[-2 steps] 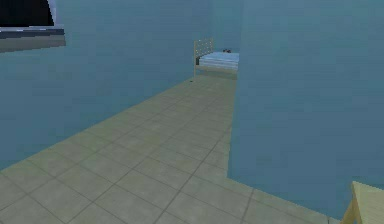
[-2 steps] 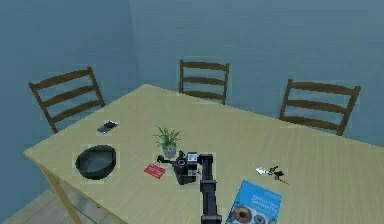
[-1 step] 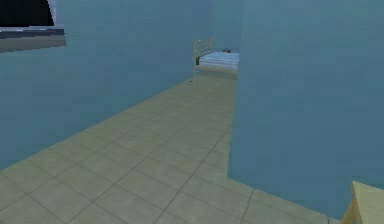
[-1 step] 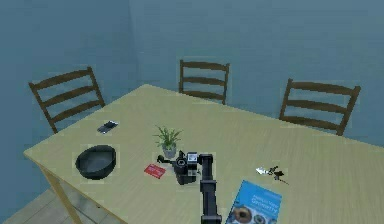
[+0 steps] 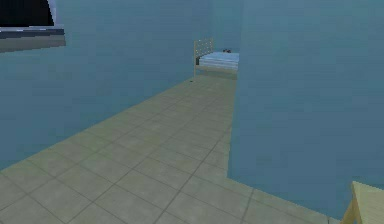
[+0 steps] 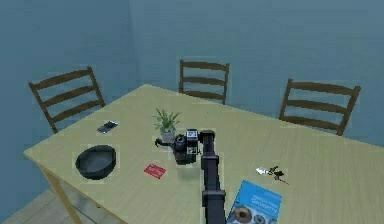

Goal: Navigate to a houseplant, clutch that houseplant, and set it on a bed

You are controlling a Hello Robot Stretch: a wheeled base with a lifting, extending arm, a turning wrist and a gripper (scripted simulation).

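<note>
On the table (image 6: 310, 160), the arm (image 6: 210, 180) extends to the gripper (image 6: 179, 145), next to the houseplant (image 6: 166, 122), which appears to stand on the tabletop. Whether the gripper holds anything cannot be determined. Approach: judged complete. Grasp: unconfirmed. Remaining: carry to the bed (image 5: 218, 60) at the corridor's far end.

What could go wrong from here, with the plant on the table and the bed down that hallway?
The small houseplant stands close by the end effector; a nudge might tip it onto the table.
The bed lies beyond a narrow passage; the base might clip the blue wall while turning.
</note>
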